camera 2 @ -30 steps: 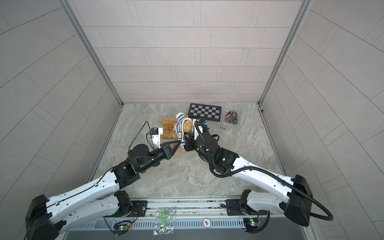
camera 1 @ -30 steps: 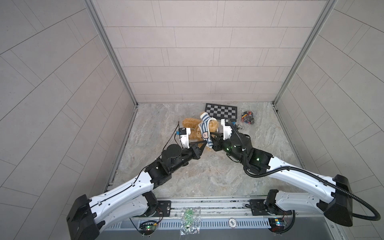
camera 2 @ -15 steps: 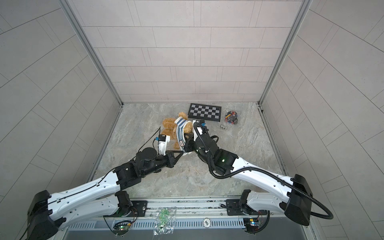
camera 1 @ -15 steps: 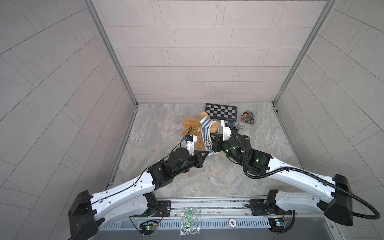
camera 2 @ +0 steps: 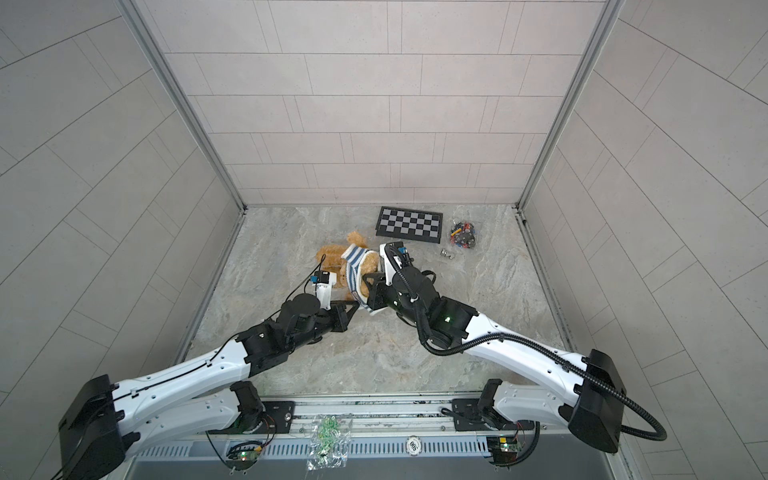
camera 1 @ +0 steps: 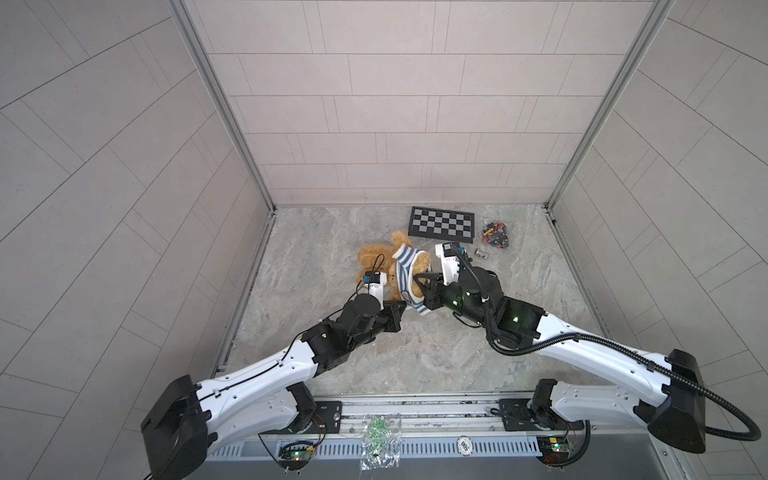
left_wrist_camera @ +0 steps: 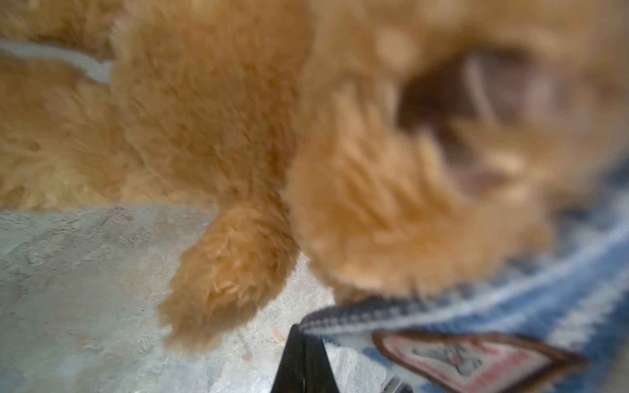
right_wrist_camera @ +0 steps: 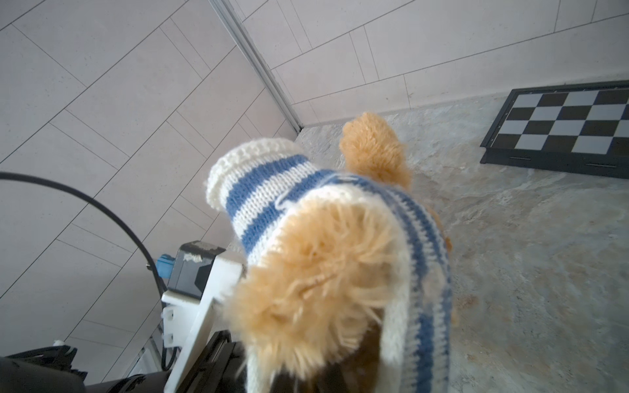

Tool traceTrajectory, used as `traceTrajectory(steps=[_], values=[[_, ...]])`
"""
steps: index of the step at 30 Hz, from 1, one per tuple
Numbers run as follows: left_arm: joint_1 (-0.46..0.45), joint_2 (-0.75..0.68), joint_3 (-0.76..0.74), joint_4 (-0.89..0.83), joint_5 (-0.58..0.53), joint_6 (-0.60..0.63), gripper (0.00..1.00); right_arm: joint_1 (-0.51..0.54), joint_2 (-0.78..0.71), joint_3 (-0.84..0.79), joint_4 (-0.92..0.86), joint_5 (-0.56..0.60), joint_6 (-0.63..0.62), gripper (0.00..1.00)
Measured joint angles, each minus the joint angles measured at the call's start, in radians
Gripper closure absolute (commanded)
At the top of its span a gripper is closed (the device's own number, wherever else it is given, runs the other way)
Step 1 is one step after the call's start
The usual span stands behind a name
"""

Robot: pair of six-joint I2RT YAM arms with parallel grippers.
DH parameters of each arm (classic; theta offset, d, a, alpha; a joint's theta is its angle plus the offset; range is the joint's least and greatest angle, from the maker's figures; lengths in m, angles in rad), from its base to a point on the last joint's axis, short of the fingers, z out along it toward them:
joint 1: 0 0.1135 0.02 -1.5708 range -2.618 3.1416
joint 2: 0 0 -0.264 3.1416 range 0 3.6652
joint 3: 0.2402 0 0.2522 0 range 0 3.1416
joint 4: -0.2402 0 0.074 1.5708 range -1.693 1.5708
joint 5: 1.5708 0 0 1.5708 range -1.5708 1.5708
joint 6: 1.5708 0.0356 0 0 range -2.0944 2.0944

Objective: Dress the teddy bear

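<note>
**Both pincers on the sweater, bear half in**

I have the teddy bear lying on the marbled worktop towards the back. It is just in front of the chessboard and sits between my two arms in both top views.

The blue-and-white striped sweater is wrapped around the bear's upper part. The golden legs stick out bare on the left side of it.

My left pincer is closed. In the left wrist view its black tips are together on the dark hem of the sweater, right beside the chest badge. One fuzzy limb of the bear hangs over the worktop close by.

My right pincer is closed too. Its tips are buried under knit and fur, and as far as I can see they pinch the sweater's edge.

In the right wrist view one white-cuffed sleeve stands up, and a tuft of the bear's fur bulges out of the knit opening.

A small bag of coloured parts lies to the right of the chessboard, well apart from the bear.
</note>
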Motion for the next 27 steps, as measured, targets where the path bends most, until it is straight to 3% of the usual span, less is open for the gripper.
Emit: traceTrajectory(steps=[9,17,25,27], values=[[0.055,-0.042,-0.016,0.006,-0.058,0.053,1.00,-0.102,-0.018,0.019,-0.023,-0.235,0.058,1.00],[0.073,-0.047,-0.018,0.004,-0.074,0.110,1.00,-0.113,-0.016,0.033,-0.041,-0.346,0.054,1.00],[0.084,-0.186,-0.066,0.050,0.080,0.123,0.66,-0.114,-0.036,0.076,-0.158,-0.343,-0.191,1.00],[0.090,-0.215,-0.050,0.018,0.122,0.128,0.63,-0.114,-0.051,0.074,-0.186,-0.341,-0.270,1.00]])
